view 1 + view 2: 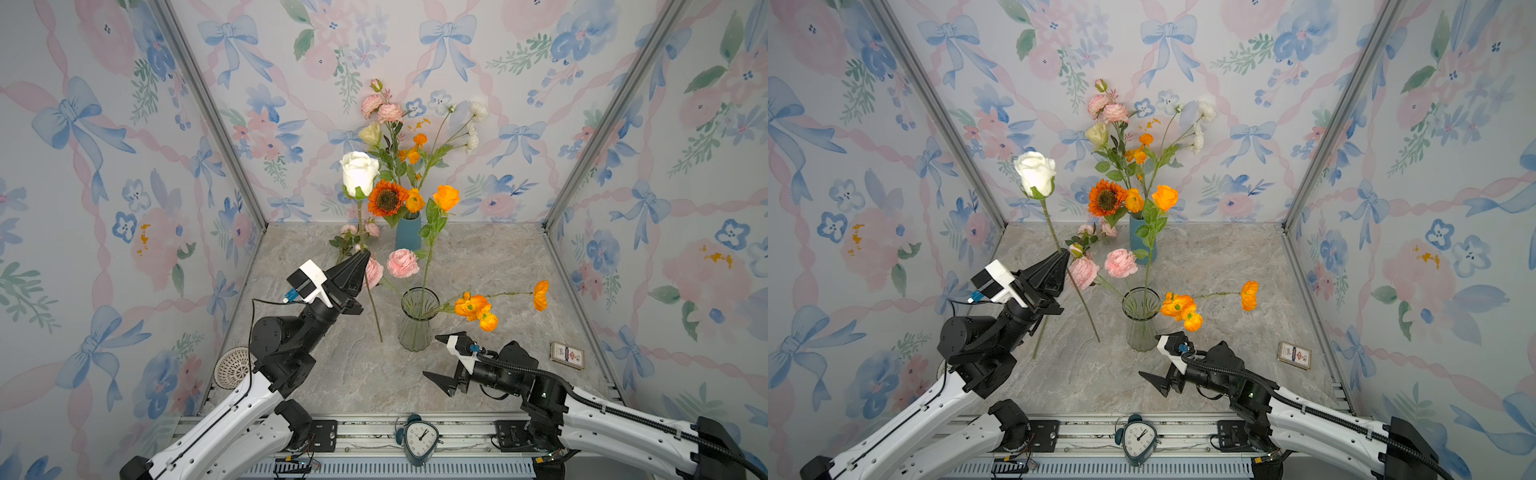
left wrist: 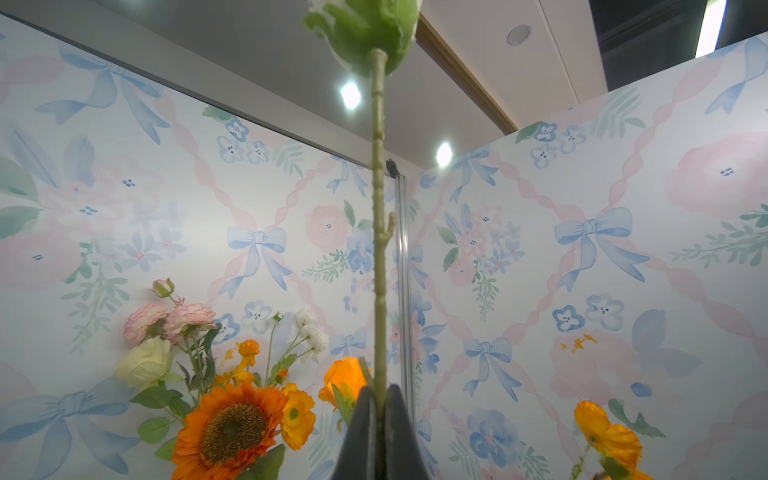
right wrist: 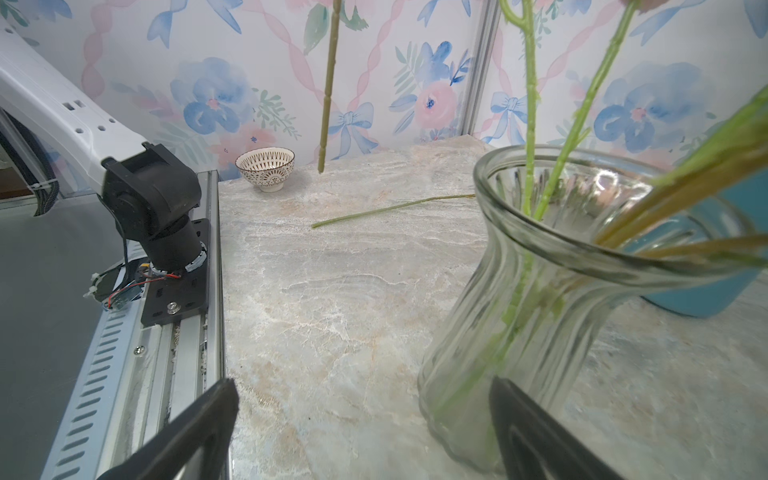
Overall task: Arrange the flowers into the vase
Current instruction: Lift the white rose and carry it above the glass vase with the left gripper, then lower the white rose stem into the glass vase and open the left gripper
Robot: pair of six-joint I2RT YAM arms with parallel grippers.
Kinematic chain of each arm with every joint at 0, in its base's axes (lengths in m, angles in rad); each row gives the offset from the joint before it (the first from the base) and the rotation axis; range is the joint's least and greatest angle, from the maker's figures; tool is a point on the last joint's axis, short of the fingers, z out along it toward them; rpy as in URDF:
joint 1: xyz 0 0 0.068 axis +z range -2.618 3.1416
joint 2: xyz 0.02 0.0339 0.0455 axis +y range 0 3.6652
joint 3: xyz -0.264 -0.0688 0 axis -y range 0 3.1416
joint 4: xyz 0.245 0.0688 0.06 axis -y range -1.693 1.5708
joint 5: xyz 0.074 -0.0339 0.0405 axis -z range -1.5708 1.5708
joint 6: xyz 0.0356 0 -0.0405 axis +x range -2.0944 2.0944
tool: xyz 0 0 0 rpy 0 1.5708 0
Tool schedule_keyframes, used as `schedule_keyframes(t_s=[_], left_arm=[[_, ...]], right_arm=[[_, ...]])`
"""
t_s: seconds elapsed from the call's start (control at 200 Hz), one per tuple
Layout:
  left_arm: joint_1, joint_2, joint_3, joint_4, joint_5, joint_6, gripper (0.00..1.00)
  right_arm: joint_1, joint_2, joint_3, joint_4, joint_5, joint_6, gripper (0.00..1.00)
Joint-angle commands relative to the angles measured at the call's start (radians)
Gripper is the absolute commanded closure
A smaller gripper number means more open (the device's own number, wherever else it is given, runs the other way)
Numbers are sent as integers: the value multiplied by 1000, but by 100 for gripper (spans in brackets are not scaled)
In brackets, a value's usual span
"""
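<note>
Here, one white rose [image 1: 359, 172], vase [image 1: 415, 332], perhaps three stems [image 3: 530, 124]

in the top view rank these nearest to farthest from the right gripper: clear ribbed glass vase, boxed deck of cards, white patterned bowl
Measured from the open right gripper:
1. Clear ribbed glass vase: right next to it, in the middle.
2. Boxed deck of cards: well off to the right side.
3. White patterned bowl: far over on the left side.
</note>
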Motion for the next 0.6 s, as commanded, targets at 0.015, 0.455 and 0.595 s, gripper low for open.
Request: schedule_keyframes(t_s=[0.015, 0.455, 0.595], left_arm=[[-92, 115, 87, 212, -7, 178, 100], [-105, 394, 236, 344, 4, 240, 100], [-107, 466, 206, 447, 26, 216, 100]], right_arm=[[5, 1, -16, 32, 8, -10, 3], [-49, 27, -18, 69, -29, 19, 3], [-63, 48, -16, 80, -47, 28, 3]])
